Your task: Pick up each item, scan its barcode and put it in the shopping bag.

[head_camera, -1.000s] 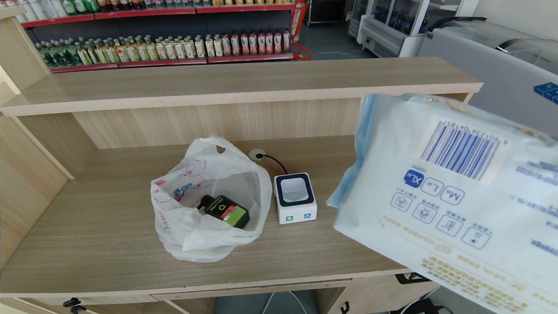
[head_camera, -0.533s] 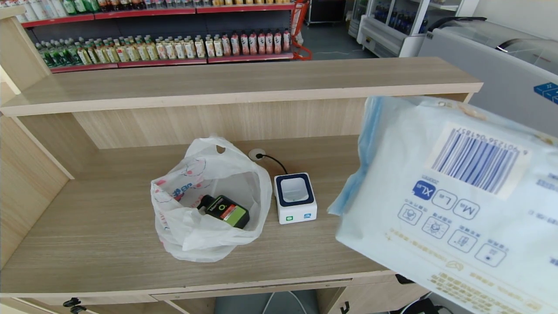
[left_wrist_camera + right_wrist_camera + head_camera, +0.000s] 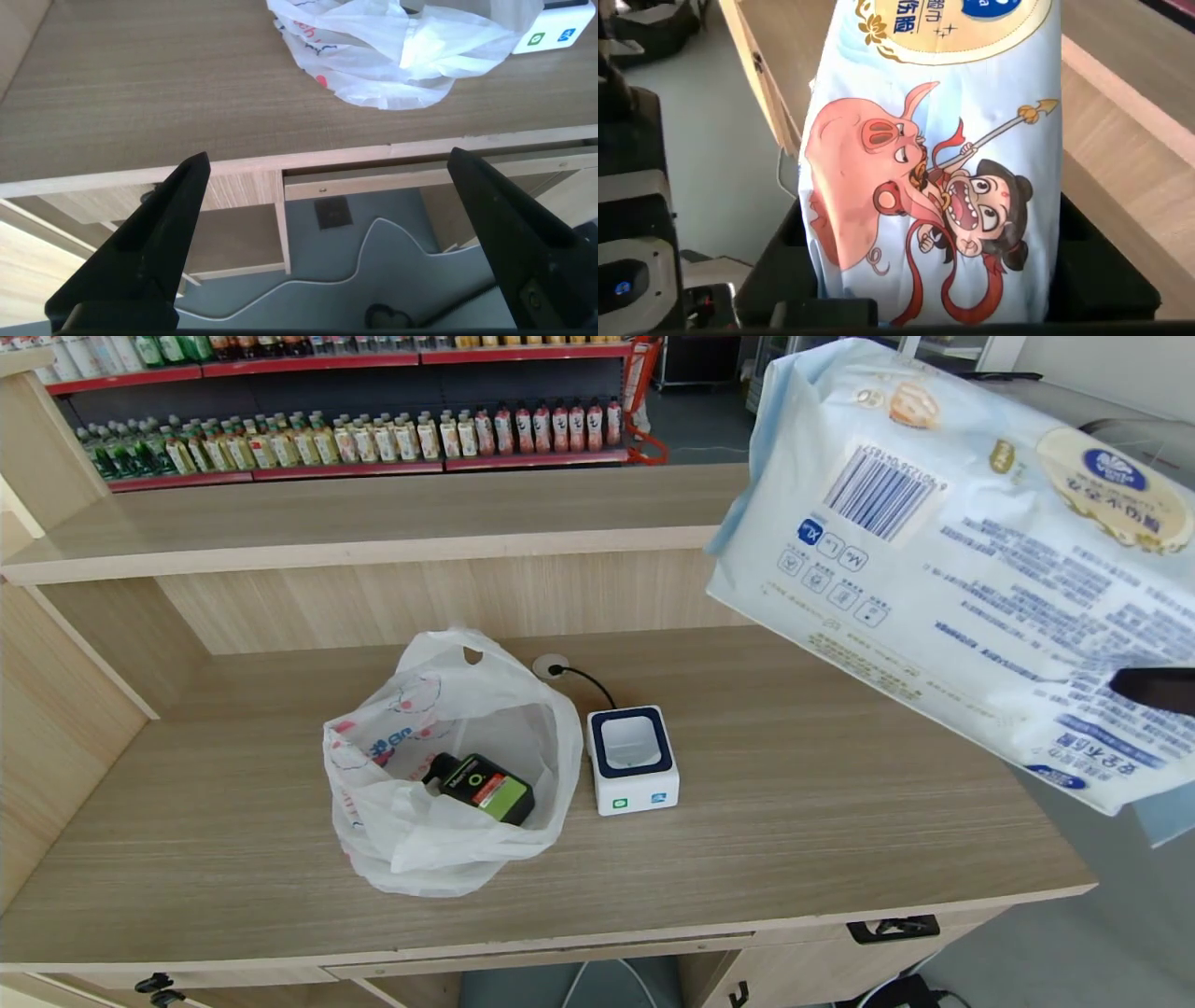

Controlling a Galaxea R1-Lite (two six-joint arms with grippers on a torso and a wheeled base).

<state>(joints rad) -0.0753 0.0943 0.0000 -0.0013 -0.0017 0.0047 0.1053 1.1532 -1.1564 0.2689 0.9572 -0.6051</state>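
Note:
A large white-and-blue soft pack (image 3: 962,551) hangs in the air at the upper right, above the counter's right end, its barcode (image 3: 878,490) turned toward the head camera. My right gripper (image 3: 943,275) is shut on it, the pack (image 3: 934,159) squeezed between the dark fingers (image 3: 1153,689). The white shopping bag (image 3: 439,765) stands open mid-counter with a black-and-green item (image 3: 481,787) inside. Just right of it sits the white scanner (image 3: 632,761). My left gripper (image 3: 327,243) stands open with nothing in it, low in front of the counter's edge, near the bag (image 3: 392,42).
The wooden counter (image 3: 794,803) has a raised back ledge (image 3: 392,523) and a left side wall. A cable (image 3: 588,683) runs from the scanner to a hole in the top. Drawer handles (image 3: 892,927) sit under the front edge. Bottle shelves and freezers stand behind.
The right gripper has moved the pack away from the head camera, from the lower right to the upper right of its view; its barcode now looks smaller and higher. Bag and scanner stayed put.

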